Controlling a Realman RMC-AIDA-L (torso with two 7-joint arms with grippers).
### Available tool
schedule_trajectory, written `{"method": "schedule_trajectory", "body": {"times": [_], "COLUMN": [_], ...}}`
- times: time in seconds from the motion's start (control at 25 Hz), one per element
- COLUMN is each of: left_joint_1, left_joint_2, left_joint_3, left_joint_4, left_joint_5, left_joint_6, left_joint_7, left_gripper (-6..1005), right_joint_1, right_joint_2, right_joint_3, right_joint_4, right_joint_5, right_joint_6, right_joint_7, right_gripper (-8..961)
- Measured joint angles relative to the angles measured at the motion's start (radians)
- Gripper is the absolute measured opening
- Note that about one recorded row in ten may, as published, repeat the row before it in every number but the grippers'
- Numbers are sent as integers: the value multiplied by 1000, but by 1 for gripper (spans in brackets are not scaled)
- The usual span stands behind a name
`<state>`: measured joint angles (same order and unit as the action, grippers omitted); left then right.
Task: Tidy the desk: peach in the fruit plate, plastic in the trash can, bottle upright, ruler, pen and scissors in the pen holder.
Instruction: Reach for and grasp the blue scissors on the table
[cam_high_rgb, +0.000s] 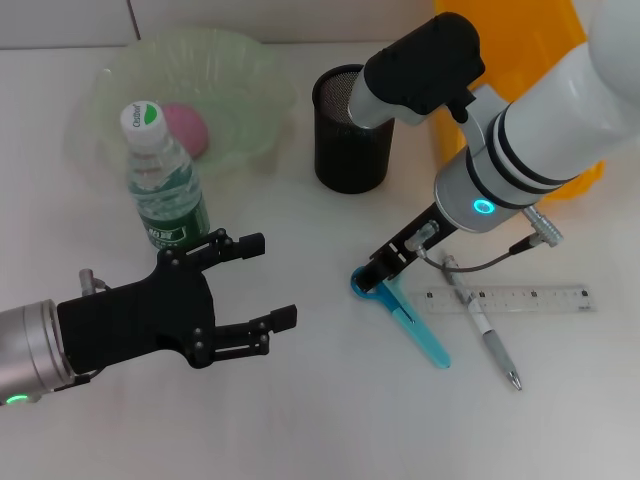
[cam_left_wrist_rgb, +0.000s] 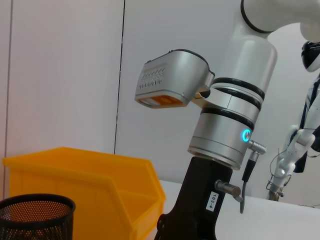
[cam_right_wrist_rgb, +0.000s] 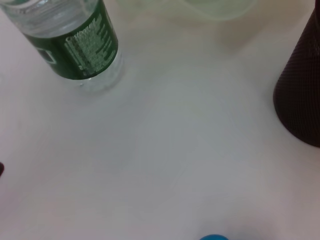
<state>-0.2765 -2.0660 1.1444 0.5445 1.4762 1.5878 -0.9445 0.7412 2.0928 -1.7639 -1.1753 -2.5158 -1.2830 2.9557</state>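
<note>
The blue-handled scissors (cam_high_rgb: 405, 312) lie flat just beside the clear plastic ruler (cam_high_rgb: 510, 299); the right gripper (cam_high_rgb: 378, 272) sits on their handle, grip unclear; the left gripper (cam_high_rgb: 262, 282) hangs open, empty

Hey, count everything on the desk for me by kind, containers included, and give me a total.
Water bottle: 1
Peach: 1
Fruit plate: 1
Mesh pen holder: 1
Yellow bin: 1
Blue scissors: 1
Ruler: 1
Pen: 1
Total: 8
</note>
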Motion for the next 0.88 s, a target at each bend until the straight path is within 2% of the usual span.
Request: {"method": "schedule_trajectory", "body": {"times": [0.08, 0.2, 0.4, 0.88], "left_joint_1": [0, 0, 0, 1], "left_joint_2": [0, 0, 0, 0], "left_joint_3": [0, 0, 0, -3], "left_joint_4": [0, 0, 0, 0], "left_joint_5": [0, 1, 1, 1], "left_joint_6": [0, 0, 0, -2], "left_joint_7": [0, 0, 0, 0], "left_gripper": [864, 864, 864, 864], "right_joint_1": [14, 18, 19, 27], "right_joint_2": [0, 0, -1, -1], "right_joint_3": [0, 0, 0, 0], "right_joint_4": [33, 43, 50, 78], "right_joint_5": [24, 27, 28, 44], "right_joint_6": [15, 19, 29, 50], "right_joint_7": [0, 0, 0, 0], "right_gripper": [828, 633, 443, 399]}}
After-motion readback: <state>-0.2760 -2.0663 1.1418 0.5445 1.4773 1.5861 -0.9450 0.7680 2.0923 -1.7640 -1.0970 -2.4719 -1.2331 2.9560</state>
